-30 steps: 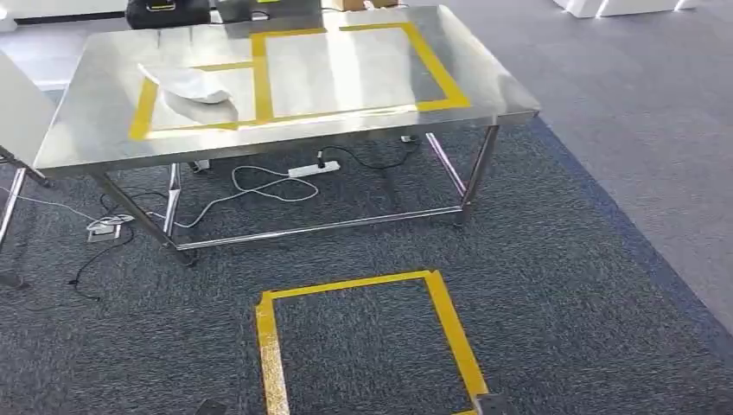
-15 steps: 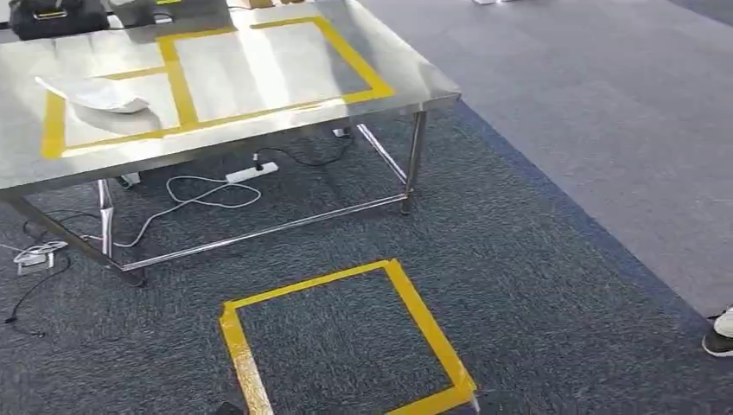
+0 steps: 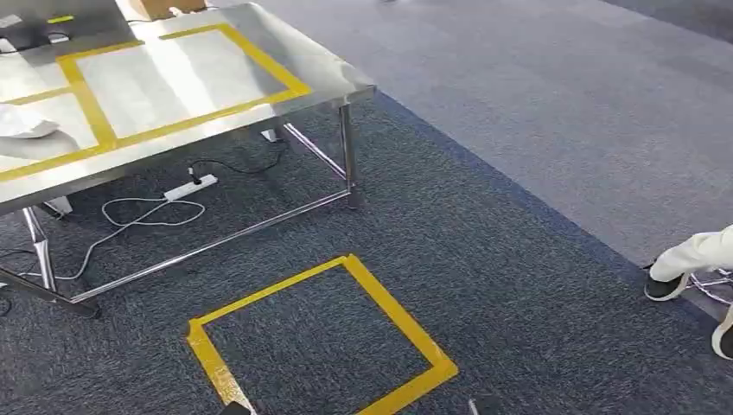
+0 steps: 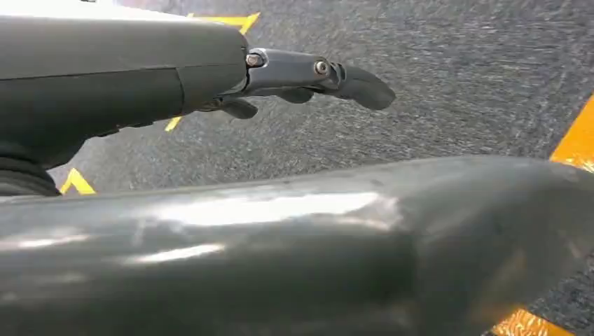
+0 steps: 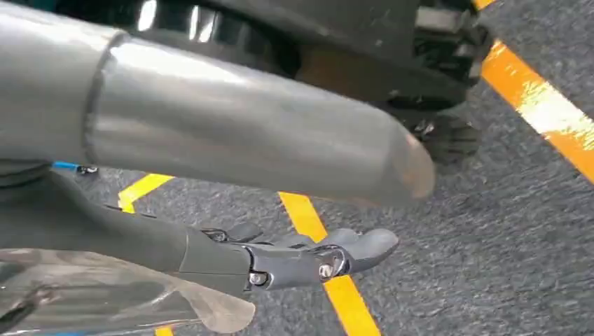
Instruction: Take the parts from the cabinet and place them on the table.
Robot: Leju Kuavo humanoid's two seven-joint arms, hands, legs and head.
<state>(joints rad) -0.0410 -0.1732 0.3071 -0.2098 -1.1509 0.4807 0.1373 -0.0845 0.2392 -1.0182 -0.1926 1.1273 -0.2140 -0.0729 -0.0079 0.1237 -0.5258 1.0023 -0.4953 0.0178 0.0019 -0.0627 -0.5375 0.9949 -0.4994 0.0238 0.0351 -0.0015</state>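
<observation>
Head view — a steel bench stands at upper left, its top marked with yellow tape rectangles. A white bagged part lies on the bench top at the far left edge of the picture, inside one taped rectangle. A dark object sits at the bench's far side, with a brown box just beside it. Under the bench: a white power strip with a looped white cable on the dark carpet. A yellow taped square is marked on the carpet in front of the bench. Lighter grey flooring runs along the right. At the right edge, a person's leg in pale trousers with a dark shoe.

Left wrist view — the left hand hangs above the carpet, its dark fingers stretched out and apart, nothing in them. Yellow tape on the floor behind and to one side.

Right wrist view — the right hand hangs above the carpet and yellow tape lines, fingers lying nearly straight. The hand is empty.
</observation>
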